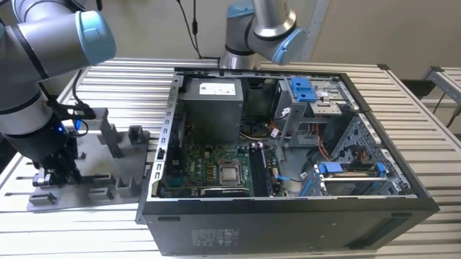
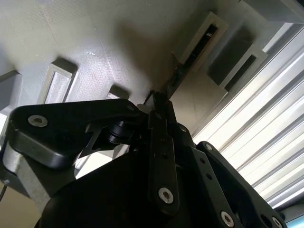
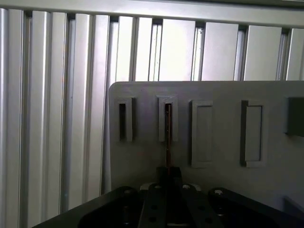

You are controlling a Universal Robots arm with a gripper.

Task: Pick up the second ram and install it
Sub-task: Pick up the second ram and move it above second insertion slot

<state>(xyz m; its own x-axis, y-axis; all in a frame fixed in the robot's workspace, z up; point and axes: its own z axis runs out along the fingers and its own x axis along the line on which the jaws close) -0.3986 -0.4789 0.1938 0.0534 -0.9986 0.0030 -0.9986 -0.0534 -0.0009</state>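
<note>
The second ram (image 3: pixel 167 142) shows edge-on as a thin dark strip in both wrist views. One end of the ram (image 2: pixel 175 80) reaches into a narrow slot of the grey holder tray (image 3: pixel 223 95), and the other end sits between my fingers. My gripper (image 3: pixel 168 173) is shut on it, with the black fingers (image 2: pixel 160 118) pressed together around the strip. In the exterior view my gripper (image 1: pixel 55 174) is low over the tray (image 1: pixel 94 190), at that view's left, well away from the motherboard (image 1: pixel 212 167) and its long black slots (image 1: pixel 260 170).
The open computer case (image 1: pixel 288 216) stands to the exterior view's right of the tray, with raised walls. Upright grey posts (image 1: pixel 108 132) rise from the tray. A second arm (image 1: pixel 259 27) stands behind the case. The slatted metal table (image 1: pixel 108 75) surrounds everything.
</note>
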